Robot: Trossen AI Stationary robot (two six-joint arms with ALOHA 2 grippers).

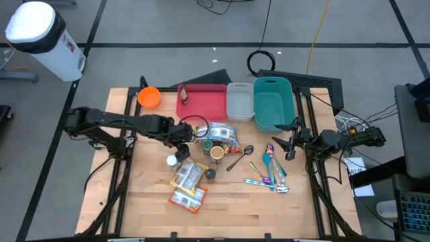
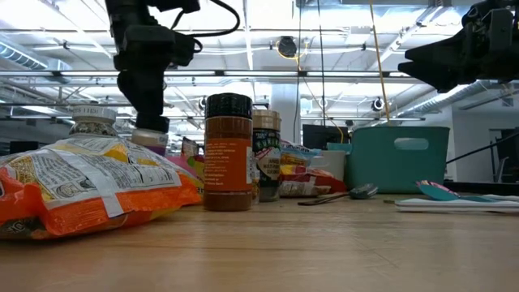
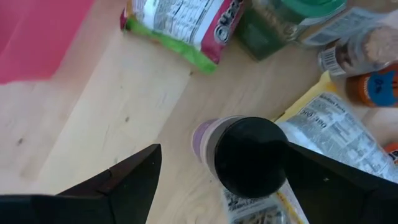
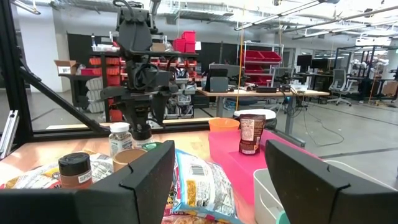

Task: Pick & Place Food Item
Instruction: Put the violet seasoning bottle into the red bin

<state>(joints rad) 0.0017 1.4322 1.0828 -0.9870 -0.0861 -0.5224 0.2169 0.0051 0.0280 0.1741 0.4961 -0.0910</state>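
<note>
The small black-lidded jar (image 3: 245,155) stands upright on the table (image 1: 228,202) beside the snack packets, directly under the left gripper (image 3: 217,180), whose spread fingers straddle it (not yet touching). The right gripper (image 1: 290,140) waits half-open, well apart.

Along the far edge of the wooden table (image 1: 228,208) we see an orange bowl (image 1: 149,97), a red tray (image 1: 205,102), a clear tub (image 1: 239,101) and a teal bin (image 1: 273,103) in a row. Nearer us, a metal spoon (image 1: 238,158) lies beside a cluster of colourful plastic utensils (image 1: 272,171). Off the table's far left corner we spot a white trash bin (image 1: 40,37).
</note>
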